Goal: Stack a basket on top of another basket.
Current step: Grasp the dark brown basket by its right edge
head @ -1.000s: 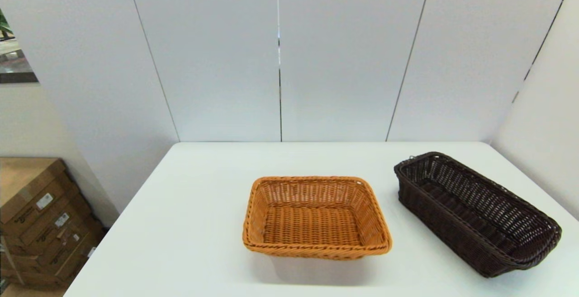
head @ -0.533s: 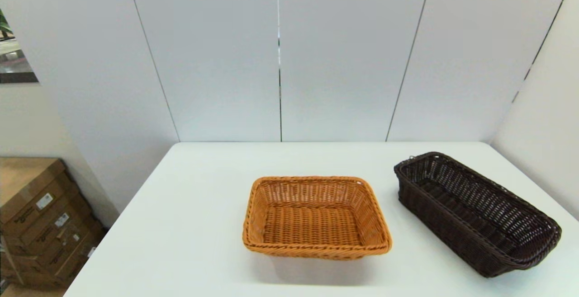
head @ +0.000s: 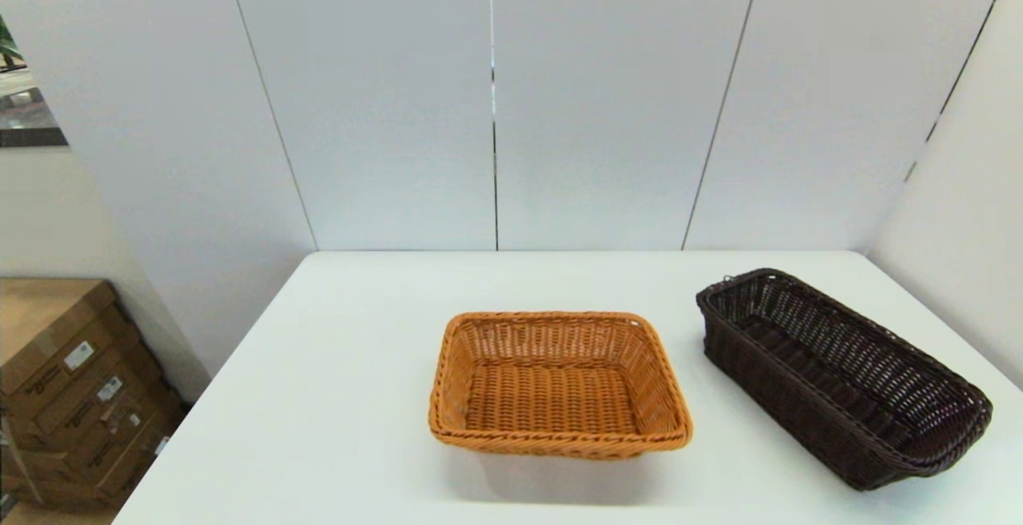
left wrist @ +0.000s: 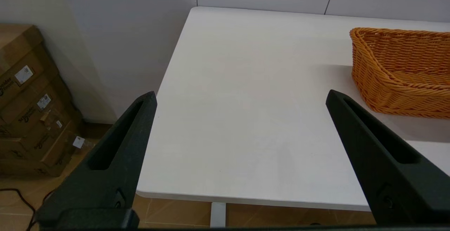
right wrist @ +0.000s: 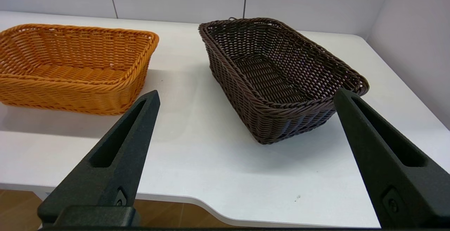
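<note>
No change across the last second: dark basket [head: 843, 373] at table's right edge, orange basket [head: 559, 385] mid-table, apart; both grippers spread, empty, off the near edge; stacking not begun

Dark brown basket [head: 843, 373]: woven wicker, open-weave sides, braided rim, slight sheen. Orange-tan basket [head: 559, 385]: same wicker, tighter weave, braided rim. Table [head: 336, 397]: smooth white top, matt. Left gripper [left wrist: 240, 97] & right gripper [right wrist: 246, 95] fingers: black, matt, finely textured plastic. Boxes [head: 72, 389]: brown cardboard w/ paper labels.
</note>
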### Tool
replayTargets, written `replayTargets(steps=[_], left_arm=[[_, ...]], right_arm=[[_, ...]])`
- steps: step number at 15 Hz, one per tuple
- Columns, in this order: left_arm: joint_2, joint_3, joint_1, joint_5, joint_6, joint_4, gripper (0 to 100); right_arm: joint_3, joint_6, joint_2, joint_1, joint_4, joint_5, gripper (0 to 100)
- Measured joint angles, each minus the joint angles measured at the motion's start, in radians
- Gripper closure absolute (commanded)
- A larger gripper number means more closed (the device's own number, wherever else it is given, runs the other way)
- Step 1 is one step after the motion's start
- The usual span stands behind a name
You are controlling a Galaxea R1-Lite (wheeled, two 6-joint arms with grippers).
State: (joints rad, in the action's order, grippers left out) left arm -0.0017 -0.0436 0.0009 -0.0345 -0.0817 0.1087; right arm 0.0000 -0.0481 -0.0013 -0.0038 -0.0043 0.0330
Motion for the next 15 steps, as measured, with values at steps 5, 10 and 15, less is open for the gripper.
replayTargets(steps=[5,10,15], left_arm=[[0.000,0.001,0.000,0.001,-0.001,0.000,0],[0.000,0.001,0.000,0.001,-0.001,0.000,0],[0.000,0.001,0.000,0.001,-0.001,-0.001,0]], right_arm=[[0.000,0.000,0.000,0.000,0.000,0.000,0],[0.000,0.000,0.000,0.000,0.000,0.000,0],[0.000,-0.001,0.000,0.000,0.000,0.000,0]])
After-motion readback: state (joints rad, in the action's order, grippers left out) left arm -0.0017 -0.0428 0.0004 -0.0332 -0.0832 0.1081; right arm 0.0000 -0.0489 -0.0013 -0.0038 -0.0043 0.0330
